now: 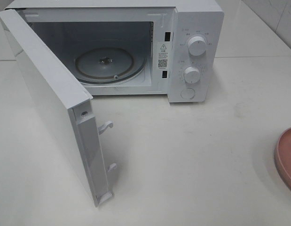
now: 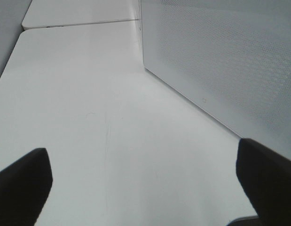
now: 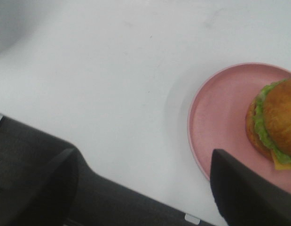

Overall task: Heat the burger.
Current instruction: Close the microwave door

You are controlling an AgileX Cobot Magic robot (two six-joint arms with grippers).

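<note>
1. Worktop point(image 1: 192, 160): white, matte, faint scuffs. A seam runs across it behind the microwave line; a tiled wall point(image 1: 277, 19) shows at the far right corner.
2. Microwave point(image 1: 197, 52): white, at the worktop's far edge, roughly centred. Door point(image 1: 51, 103) swung fully open toward the near left, two latch hooks showing on its free edge. Cavity holds only the glass turntable point(image 1: 105, 63).
3. Control panel: two round knobs point(image 1: 197, 45), one above the other, round button point(image 1: 188, 93) below. Dial markings too small to read.
4. Writing: warning-triangle sticker point(image 1: 163, 55) with a QR-style code on the cavity's right frame; text illegible. No brand readable.
5. Pink plate point(image 3: 220, 117): at the worktop's right edge, only its rim visible in the high view.
6. Burger point(image 3: 274, 122): sits on the pink plate, toward one side of it, lettuce and cheese showing under the bun. Not touched by anything.
7. Left gripper point(image 2: 145, 174): jaws wide apart, nothing between them, high over bare worktop beside the door's perforated outer face.
8. Right gripper point(image 3: 145, 188): jaws apart, empty, above the worktop just beside the plate; one finger point(image 3: 244, 188) overlaps the plate rim in the wrist view.
</note>
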